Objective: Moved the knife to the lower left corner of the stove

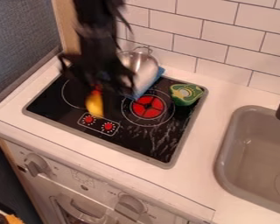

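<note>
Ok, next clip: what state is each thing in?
Gripper: hanging over the stove
Pot: at the stove's back; upright or tipped, cannot tell
Yellow thing: held in the gripper by the stove knobs
Green thing: lying patterned side up
Burner: red in the middle

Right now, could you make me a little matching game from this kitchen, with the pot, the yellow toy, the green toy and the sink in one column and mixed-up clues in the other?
1. Pot
2. Yellow toy
3. Green toy
4. Sink

A. At the back right corner of the stove
B. Grey, set into the pale counter
C. Silvery, near the tiled wall
D. Just behind the two red dials

Right pairs: 1-C, 2-D, 3-A, 4-B
</note>
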Tool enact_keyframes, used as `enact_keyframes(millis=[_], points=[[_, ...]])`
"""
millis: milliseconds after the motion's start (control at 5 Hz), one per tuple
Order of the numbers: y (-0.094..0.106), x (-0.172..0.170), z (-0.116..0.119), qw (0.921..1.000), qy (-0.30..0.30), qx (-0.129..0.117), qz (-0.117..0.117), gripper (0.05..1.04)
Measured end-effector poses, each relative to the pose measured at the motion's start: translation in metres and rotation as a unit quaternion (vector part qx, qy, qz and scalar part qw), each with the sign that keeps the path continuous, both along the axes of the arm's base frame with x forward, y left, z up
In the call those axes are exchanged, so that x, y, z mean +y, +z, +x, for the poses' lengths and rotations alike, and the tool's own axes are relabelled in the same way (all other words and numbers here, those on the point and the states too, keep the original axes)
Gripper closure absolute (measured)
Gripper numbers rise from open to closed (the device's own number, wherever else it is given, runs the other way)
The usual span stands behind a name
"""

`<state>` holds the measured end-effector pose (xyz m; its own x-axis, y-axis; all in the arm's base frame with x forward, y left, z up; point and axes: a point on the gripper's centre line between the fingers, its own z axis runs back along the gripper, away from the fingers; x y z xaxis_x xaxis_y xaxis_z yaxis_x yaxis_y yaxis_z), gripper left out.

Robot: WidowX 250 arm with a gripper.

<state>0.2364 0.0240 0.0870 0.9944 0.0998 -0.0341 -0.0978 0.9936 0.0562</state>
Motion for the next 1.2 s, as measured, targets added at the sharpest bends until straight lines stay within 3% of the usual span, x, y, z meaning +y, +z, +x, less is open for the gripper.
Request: enact_keyframes(millis=[200,400,800,1000,1200], points=[[-0.028,-0.049,-0.002,0.9996,0.018,0.014,-0.018,0.578],[-0.056,-0.065,0.006,0.9977,0.059,0.017,-0.029,0.579],[-0.071,-0.063,0.01,0.9893,0.145,-0.002,-0.01,0.579],[-0.078,-0.061,0.01,0.9869,0.16,0.012,-0.012,0.504],[-0.076,-0.06,0.01,0.9897,0.141,0.019,-0.012,0.202]])
